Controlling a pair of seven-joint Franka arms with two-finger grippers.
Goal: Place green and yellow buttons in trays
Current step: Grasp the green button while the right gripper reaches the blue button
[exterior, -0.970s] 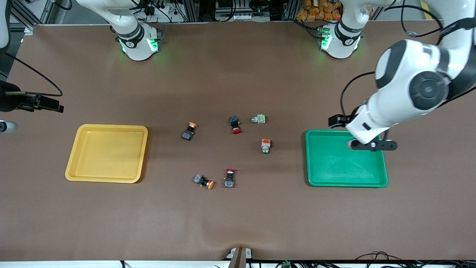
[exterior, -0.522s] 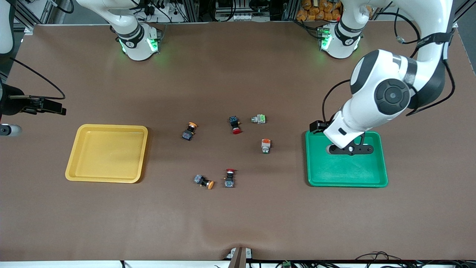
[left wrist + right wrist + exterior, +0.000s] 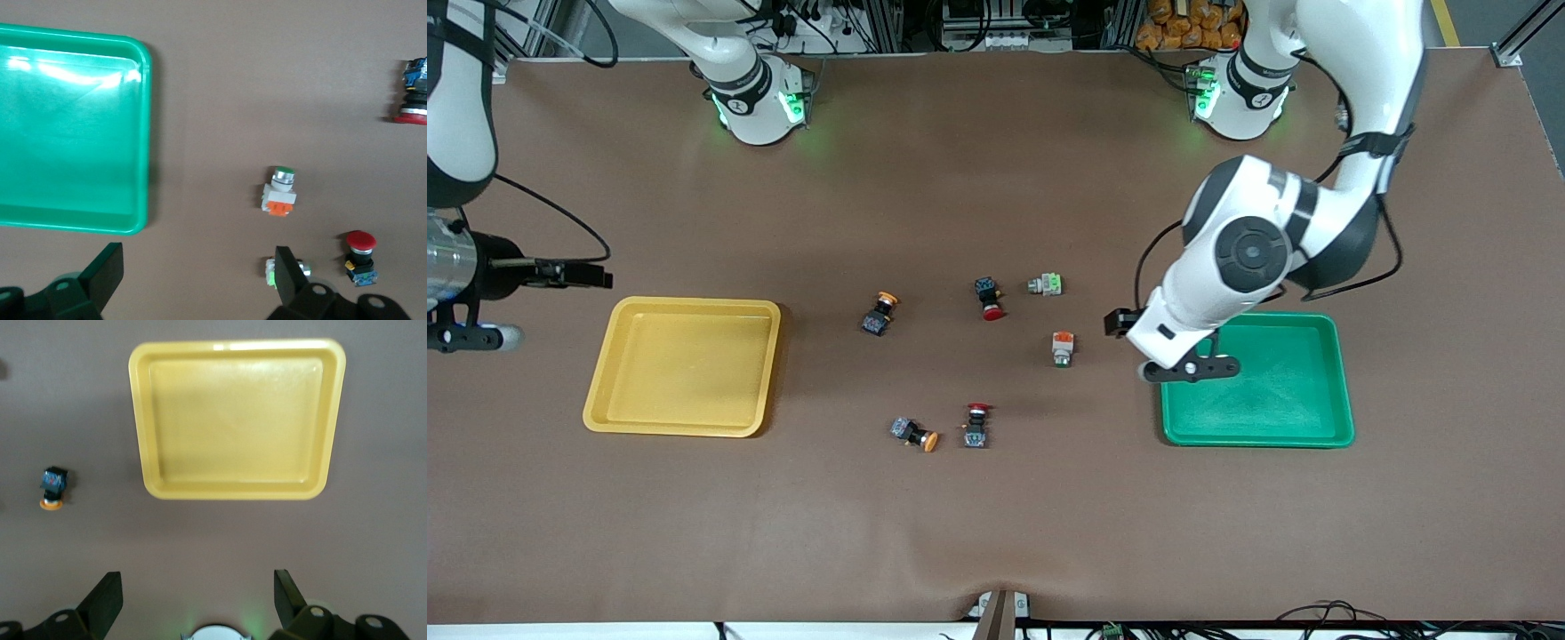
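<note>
The green tray [image 3: 1258, 436] lies toward the left arm's end and the yellow tray [image 3: 683, 427] toward the right arm's end; nothing lies in either. Two green buttons [image 3: 1046, 284] [image 3: 1062, 349] and two yellow buttons [image 3: 879, 314] [image 3: 915, 433] lie on their sides mid-table. My left gripper [image 3: 1190, 368] hangs open over the green tray's [image 3: 143, 133] rim; one green button [image 3: 280, 193] lies ahead of it and the other [image 3: 269, 272] peeks past a finger [image 3: 288, 270]. My right gripper [image 3: 467, 336] is open and holds nothing, beside the yellow tray [image 3: 233, 492], with one yellow button [image 3: 53, 487] in view.
Two red-capped switches [image 3: 988, 298] [image 3: 976, 425] lie among the buttons, one beside the green button farther from the front camera, one beside the nearer yellow button. Both also show in the left wrist view [image 3: 360, 257] [image 3: 413, 93]. The right arm's base [image 3: 217, 632] shows between that gripper's fingers.
The left arm has swung from above the green tray's middle to its rim on the buttons' side. The right arm has drifted slightly toward the yellow tray. The buttons have not moved.
</note>
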